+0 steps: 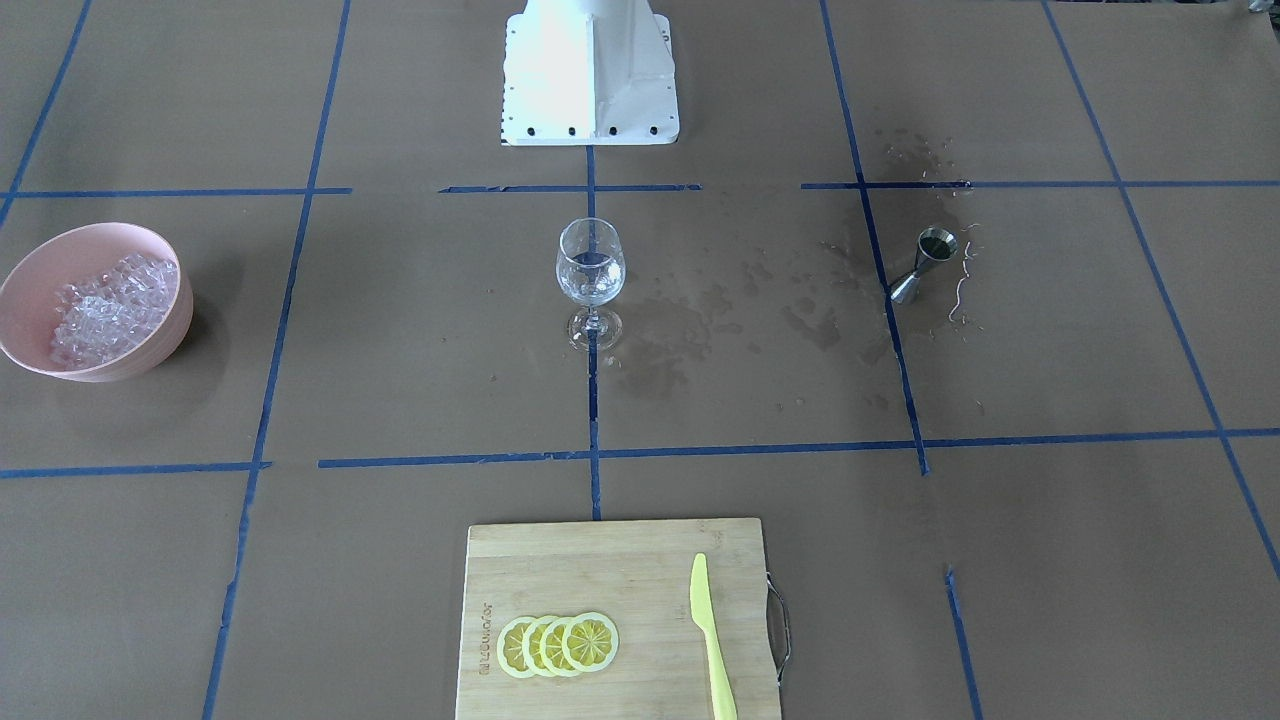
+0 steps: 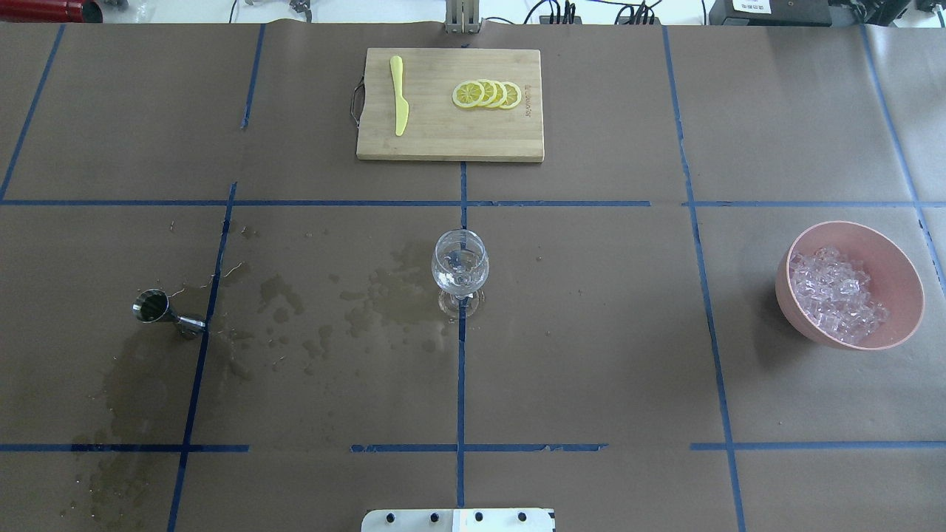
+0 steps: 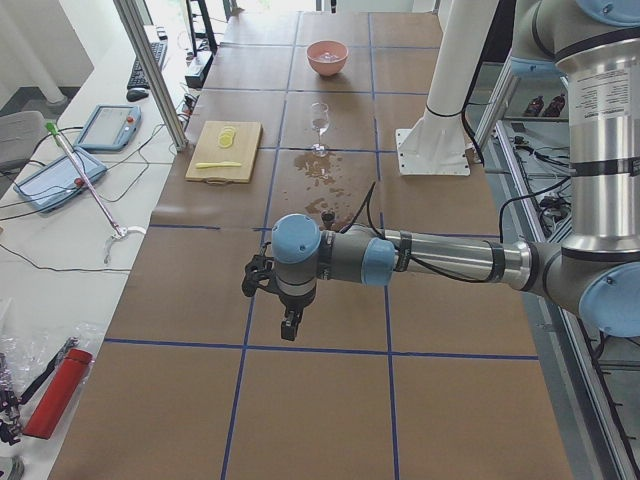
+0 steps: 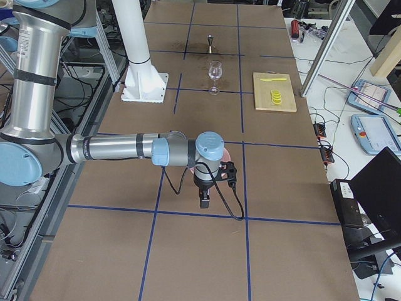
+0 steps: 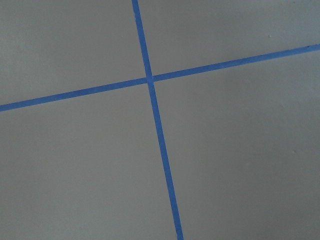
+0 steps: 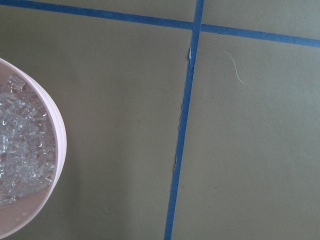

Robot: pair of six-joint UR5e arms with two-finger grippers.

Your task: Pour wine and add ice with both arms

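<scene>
In the overhead view the wine glass (image 2: 460,272) stands at the centre of the tabletop (image 2: 591,355). The steel jigger (image 2: 157,309) is at middle left, and the pink bowl (image 2: 902,281) of ice (image 2: 835,295) at middle right. The jigger's upper cup looks dark, so the wine (image 1: 938,242) is probably in it; whether the glass holds any liquid is unclear.

The left arm (image 3: 440,258) hangs over bare paper and tape lines, well apart from the jigger. The right arm (image 4: 119,147) hovers beside the bowl, whose rim fills the left edge of its wrist view. Both sets of jaws point down and appear to hold nothing, but I cannot tell how far open they are.

The pour seems not yet begun. Wet blotches (image 2: 384,295) between jigger and glass warn of spills. The left jaws should take the jigger at its narrow waist, carry it level and tip it slowly over the rim.
</scene>
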